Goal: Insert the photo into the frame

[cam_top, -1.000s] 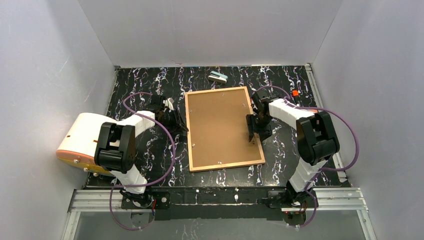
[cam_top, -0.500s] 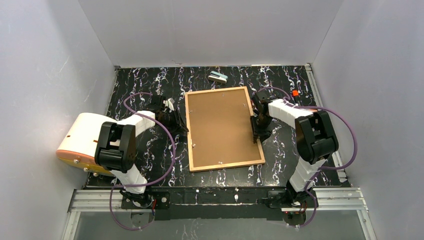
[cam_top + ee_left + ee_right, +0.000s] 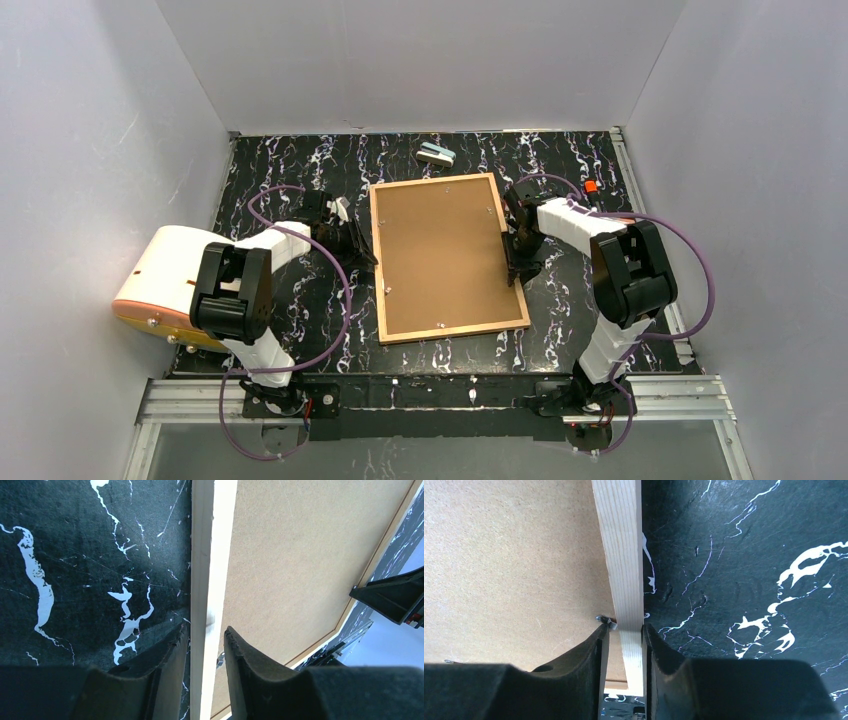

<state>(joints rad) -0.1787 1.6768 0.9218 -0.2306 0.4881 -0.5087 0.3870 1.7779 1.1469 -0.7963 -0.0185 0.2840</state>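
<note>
Two grippers at the frame, which lies back-up mid-table, brown backing board uppermost. Left gripper: jaws set narrow, pinching the frame's left rail. Right gripper: jaws straddle the right rail, outer pad touching; whether it clamps cannot be told. Beyond the far rail, apart: a small white-and-teal object.
</note>
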